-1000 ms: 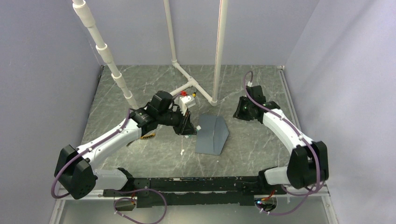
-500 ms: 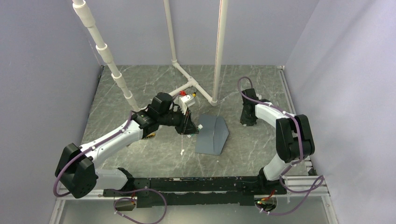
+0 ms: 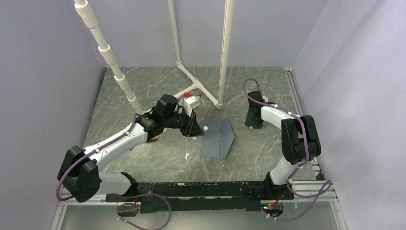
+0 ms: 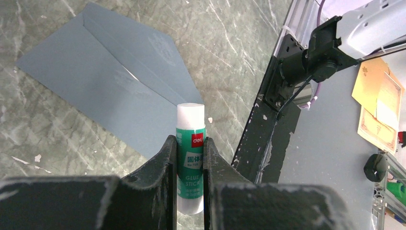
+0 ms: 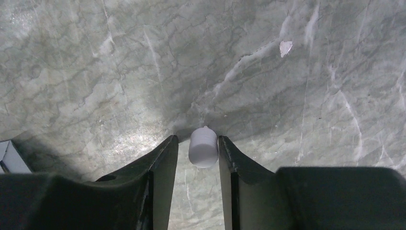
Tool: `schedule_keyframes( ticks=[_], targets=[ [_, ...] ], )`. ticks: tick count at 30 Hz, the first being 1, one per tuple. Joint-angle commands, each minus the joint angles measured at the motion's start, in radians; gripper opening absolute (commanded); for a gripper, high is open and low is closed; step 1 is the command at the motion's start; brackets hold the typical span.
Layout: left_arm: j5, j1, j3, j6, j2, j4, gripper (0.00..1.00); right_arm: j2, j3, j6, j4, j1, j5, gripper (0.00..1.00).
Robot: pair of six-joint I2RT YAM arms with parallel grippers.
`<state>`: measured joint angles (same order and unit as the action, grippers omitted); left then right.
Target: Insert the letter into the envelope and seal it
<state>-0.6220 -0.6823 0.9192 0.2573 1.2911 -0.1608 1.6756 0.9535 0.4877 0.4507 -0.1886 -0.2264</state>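
Left gripper (image 4: 190, 142) first: we see its two fingers pressed flat against a green-and-white glue stick (image 4: 190, 120), holding it firmly, the stick's white end poking out past the fingertips. From above, that end sits just beside the left edge of the envelope (image 3: 218, 139). The envelope lies flat on the marbled table (image 3: 158, 158) between the two arms, with its pointed flap folded open toward the right. We find the right gripper (image 5: 197, 140) low over the table, well to the right of the envelope. Its jaws loosely bracket a small white cap (image 5: 203, 149) standing on the surface, with a thin gap showing on one side, so nothing is clamped.
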Motion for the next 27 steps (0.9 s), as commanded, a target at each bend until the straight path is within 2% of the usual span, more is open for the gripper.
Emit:
schedule_keyframes(
  ticks=[1,7,13,15,18,20,23,25,27],
  targets=[
    [0.038,0.000,-0.003,0.007,-0.006,0.031,0.02,-0.014,0.003,0.010,-0.007,0.005,0.001,0.43],
    [0.063,0.000,-0.013,0.017,-0.026,0.045,0.02,-0.085,0.031,0.019,0.038,0.005,0.001,0.54],
    [0.091,0.001,0.004,0.068,-0.048,0.082,0.02,-0.282,0.048,0.027,0.098,0.005,0.005,0.64],
    [0.090,0.000,0.002,0.101,-0.062,0.129,0.02,-0.353,0.057,-0.002,0.110,0.002,0.066,0.65],
    [0.056,0.000,-0.003,0.155,-0.079,0.224,0.03,-0.459,0.053,-0.037,0.081,-0.021,0.256,0.65],
    [0.026,0.001,-0.001,0.182,-0.084,0.272,0.03,-0.548,0.015,-0.043,-0.014,-0.051,0.448,0.66],
    [0.001,0.000,0.009,0.222,-0.085,0.317,0.02,-0.685,-0.074,0.030,-0.241,-0.118,0.717,0.73],
    [-0.013,0.000,0.011,0.258,-0.088,0.355,0.02,-0.785,-0.146,0.151,-0.478,-0.162,0.783,0.81],
    [-0.022,0.000,0.004,0.303,-0.091,0.416,0.03,-0.838,-0.212,0.292,-0.647,-0.205,0.788,0.87]
  ],
)
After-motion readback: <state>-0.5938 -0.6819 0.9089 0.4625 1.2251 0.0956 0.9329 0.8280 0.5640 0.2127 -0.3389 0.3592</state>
